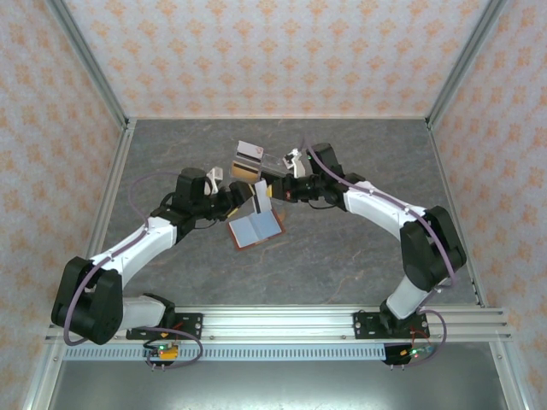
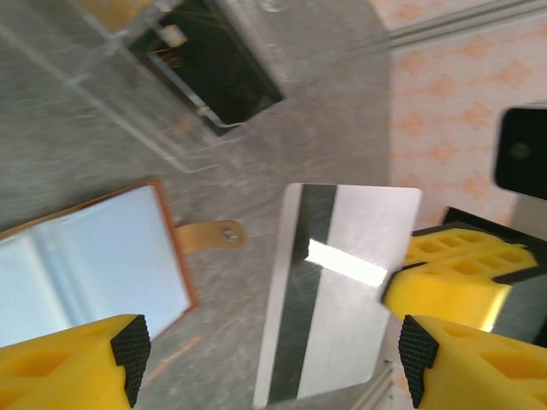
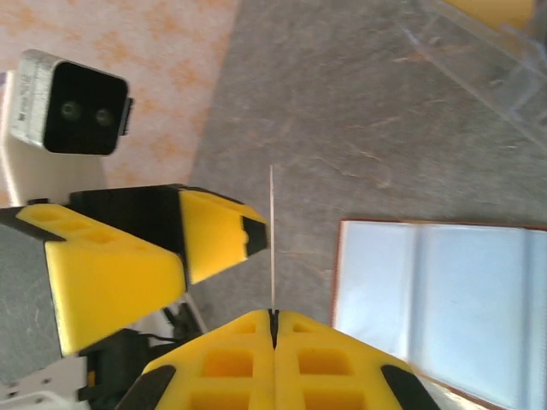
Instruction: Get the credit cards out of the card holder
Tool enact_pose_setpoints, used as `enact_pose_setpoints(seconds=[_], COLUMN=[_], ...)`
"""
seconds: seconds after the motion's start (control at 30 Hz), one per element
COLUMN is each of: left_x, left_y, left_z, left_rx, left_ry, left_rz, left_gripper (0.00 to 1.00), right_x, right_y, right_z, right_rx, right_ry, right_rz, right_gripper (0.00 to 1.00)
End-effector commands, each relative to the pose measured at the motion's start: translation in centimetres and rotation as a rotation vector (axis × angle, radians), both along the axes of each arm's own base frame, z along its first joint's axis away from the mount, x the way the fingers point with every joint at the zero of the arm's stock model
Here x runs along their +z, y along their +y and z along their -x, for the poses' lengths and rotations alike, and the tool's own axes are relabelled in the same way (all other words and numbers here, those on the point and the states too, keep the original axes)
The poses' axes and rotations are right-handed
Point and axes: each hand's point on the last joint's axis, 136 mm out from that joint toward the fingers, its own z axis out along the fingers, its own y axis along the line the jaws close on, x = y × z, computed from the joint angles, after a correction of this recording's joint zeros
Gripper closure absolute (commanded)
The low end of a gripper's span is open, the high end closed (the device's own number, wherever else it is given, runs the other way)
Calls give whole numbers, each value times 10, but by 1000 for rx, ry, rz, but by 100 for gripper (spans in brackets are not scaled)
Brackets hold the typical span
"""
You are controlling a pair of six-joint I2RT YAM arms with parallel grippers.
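Right wrist view: right gripper point(image 3: 273, 318) is pinching a credit card point(image 2: 338, 325) edgewise; left gripper point(image 2: 272, 359) is hanging wide open. Card is likely handling light, stiff, slippery.

Left arm point(image 1: 137, 243), jaws spread; right arm point(image 1: 385, 203), jaws pinched.

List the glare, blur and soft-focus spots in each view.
Left wrist: a bright glare patch sits on the silver credit card, and the clear acrylic tray behind it looks soft and smeared. Right wrist: the right gripper, shut on the card seen edge-on, is close and slightly blurred; the tray corner is out of focus. Top external: evenly lit, sharp, no hard shadows on the table.
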Motion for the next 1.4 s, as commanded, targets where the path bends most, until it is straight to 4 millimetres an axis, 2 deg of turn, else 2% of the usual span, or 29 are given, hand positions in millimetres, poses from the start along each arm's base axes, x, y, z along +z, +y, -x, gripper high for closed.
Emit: enact_pose_setpoints(seconds=[0.0, 0.13, 0.47, 0.7, 0.77, 0.83, 0.93, 1.0, 1.17, 1.37], left_x=[32, 44, 71, 80, 83, 84, 85, 87, 89, 94], left_y=[-14, -13, -9, -10, -10, -9, -5, -1, 6, 7], left_z=[-8, -9, -14, -16, -17, -19, -21, -24, -29, -36], left_rx=[-69, -97, -64, -48, -40, -26, 11, 40, 107, 136], left_ry=[-96, -139, -242, -251, -252, -248, -246, -246, -240, -250], left_rz=[99, 84, 139, 184, 202, 209, 208, 211, 212, 270], left_gripper=[21, 27, 76, 95, 100, 100, 100, 100, 100, 100], right_x=[40, 55, 58, 56, 57, 57, 59, 59, 60, 59], right_y=[10, 12, 12, 13, 13, 13, 12, 12, 13, 21], right_z=[7, 1, -7, -11, -12, -14, -17, -19, -21, -26], right_rx=[77, 76, 60, 43, 36, 17, -10, -30, -46, -44], right_ry=[-8, 14, 35, 45, 49, 59, 72, 87, 114, 149], right_rz=[-175, -258, -284, -290, -302, -313, -342, -359, -398, -434], right_gripper=[100, 100, 100, 100, 93, 80, 67, 62, 62, 64])
